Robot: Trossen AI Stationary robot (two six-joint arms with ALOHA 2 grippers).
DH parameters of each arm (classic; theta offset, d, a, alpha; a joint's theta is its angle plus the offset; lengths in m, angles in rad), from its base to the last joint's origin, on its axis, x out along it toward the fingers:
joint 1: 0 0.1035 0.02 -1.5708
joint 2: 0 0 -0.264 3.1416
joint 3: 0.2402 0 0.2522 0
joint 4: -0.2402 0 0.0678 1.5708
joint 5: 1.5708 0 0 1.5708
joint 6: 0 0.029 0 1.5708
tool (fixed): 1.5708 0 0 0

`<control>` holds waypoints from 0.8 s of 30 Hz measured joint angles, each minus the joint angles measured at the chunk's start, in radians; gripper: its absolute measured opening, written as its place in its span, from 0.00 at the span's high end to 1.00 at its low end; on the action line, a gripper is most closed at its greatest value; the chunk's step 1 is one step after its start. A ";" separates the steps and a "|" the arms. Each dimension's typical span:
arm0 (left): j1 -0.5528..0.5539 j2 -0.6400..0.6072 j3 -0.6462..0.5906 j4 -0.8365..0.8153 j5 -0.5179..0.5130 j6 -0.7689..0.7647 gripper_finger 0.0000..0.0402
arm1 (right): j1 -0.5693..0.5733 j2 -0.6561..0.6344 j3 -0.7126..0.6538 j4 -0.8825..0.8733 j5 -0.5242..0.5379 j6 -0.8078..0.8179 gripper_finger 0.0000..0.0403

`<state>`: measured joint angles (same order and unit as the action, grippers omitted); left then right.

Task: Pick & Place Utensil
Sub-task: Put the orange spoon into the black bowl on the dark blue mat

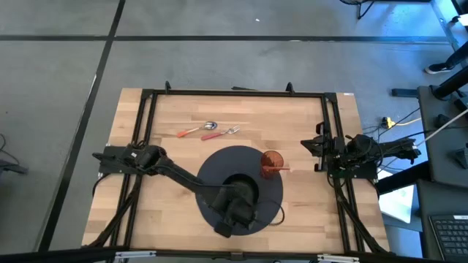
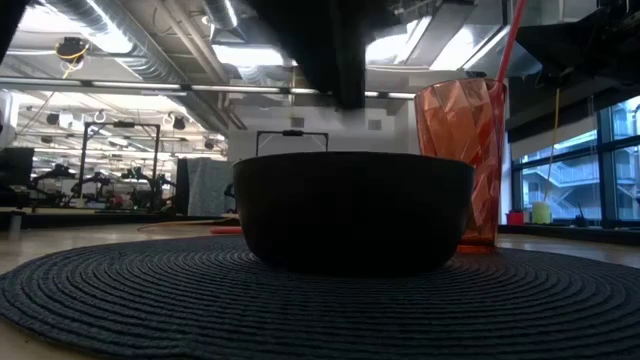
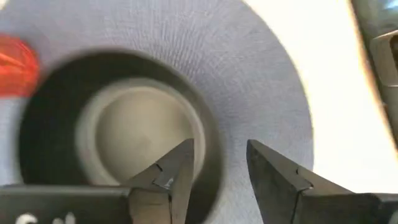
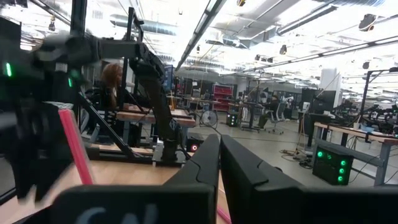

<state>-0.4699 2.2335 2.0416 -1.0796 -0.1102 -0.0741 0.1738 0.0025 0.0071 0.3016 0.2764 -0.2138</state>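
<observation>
Left pincer (image 3: 217, 165) hangs empty, narrowly parted, over the bowl (image 3: 134, 127) on the mat (image 1: 272, 188); next move, I judge, reaches for the spoon (image 1: 199, 129) or fork (image 1: 221, 133) on the table (image 1: 175, 109); right pincer (image 4: 219, 155), closed, waits aside.

Round dark woven placemat (image 1: 208, 172) at centre of wooden table (image 1: 131, 124). Dark bowl (image 2: 352, 210) on mat. Orange faceted tumbler (image 2: 465, 160) at mat's right edge, just beside bowl. Person (image 4: 112, 78) seated at far workbench, beyond table.
</observation>
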 joint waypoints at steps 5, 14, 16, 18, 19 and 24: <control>-0.091 -0.170 0.026 -0.115 -0.248 -0.041 0.65 | 0.000 0.000 0.000 0.000 0.000 0.000 0.96; -0.099 -0.581 -0.196 -0.186 -0.580 -0.182 0.80 | 0.000 0.000 0.000 0.000 0.000 0.000 0.96; -0.068 -0.671 -0.295 -0.151 -0.629 -0.187 0.85 | 0.000 0.000 0.000 0.000 0.000 0.000 0.96; -0.035 -0.771 -0.409 -0.082 -0.644 -0.186 0.91 | 0.000 0.000 0.000 0.000 0.000 0.000 0.96; -0.016 -0.820 -0.470 -0.039 -0.634 -0.178 0.94 | 0.000 0.000 0.000 0.000 0.000 0.000 0.96; 0.106 -1.049 -0.785 0.247 -0.504 -0.117 0.99 | 0.000 0.000 0.000 0.000 0.000 0.000 0.96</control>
<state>-0.3642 1.1849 1.2563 -0.8326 -0.6145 -0.1915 0.1741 0.0025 0.0071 0.3016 0.2764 -0.2136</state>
